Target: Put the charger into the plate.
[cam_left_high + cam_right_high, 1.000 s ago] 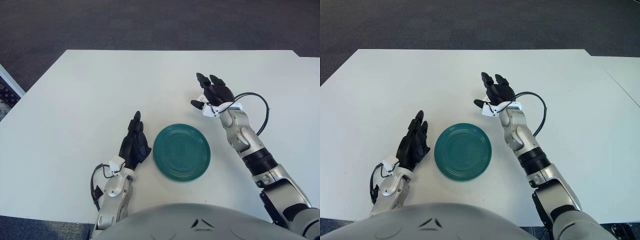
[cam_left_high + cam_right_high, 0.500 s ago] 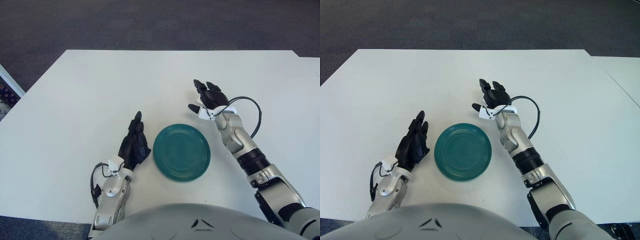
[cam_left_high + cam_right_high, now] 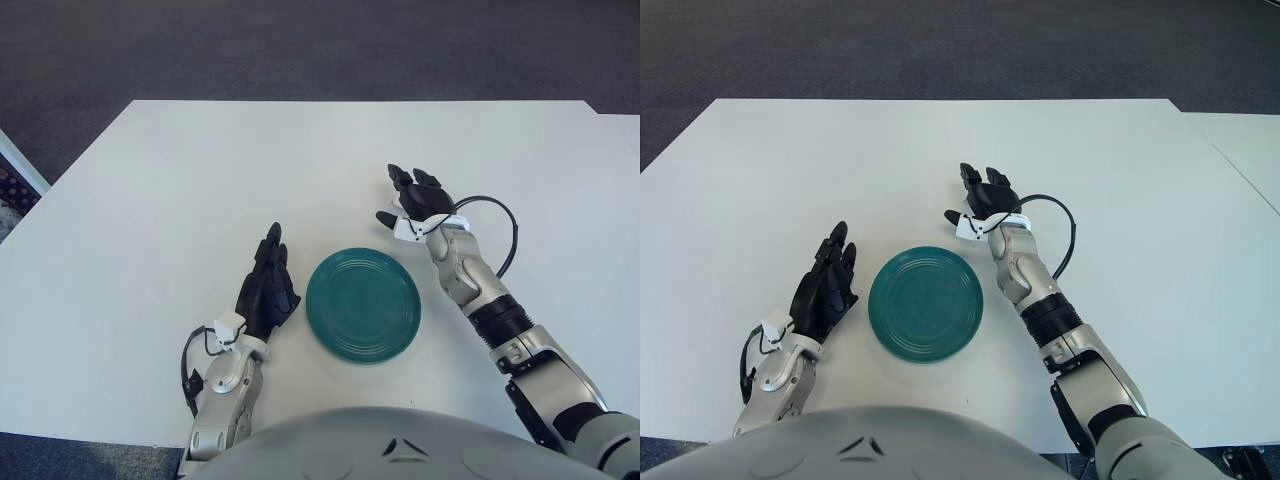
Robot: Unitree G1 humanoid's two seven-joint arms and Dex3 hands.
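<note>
A teal plate [image 3: 362, 304] sits on the white table, near the front middle. My right hand [image 3: 415, 195] is just beyond the plate's upper right rim, palm down, fingers spread, holding nothing. My left hand [image 3: 268, 290] shows beside the plate's left rim, fingers stretched forward and holding nothing. A white charger partly shows between the right thumb and fingers; anything else under the right palm is hidden.
The white table [image 3: 150, 200] reaches to dark carpet [image 3: 300, 50] at the far edge. A second white table [image 3: 1240, 150] adjoins on the right. A black cable [image 3: 500, 225] loops out from the right wrist.
My right hand has drifted left and nearer to the plate's rim, and its forearm has swung inward. The left hand and the plate have stayed put.
</note>
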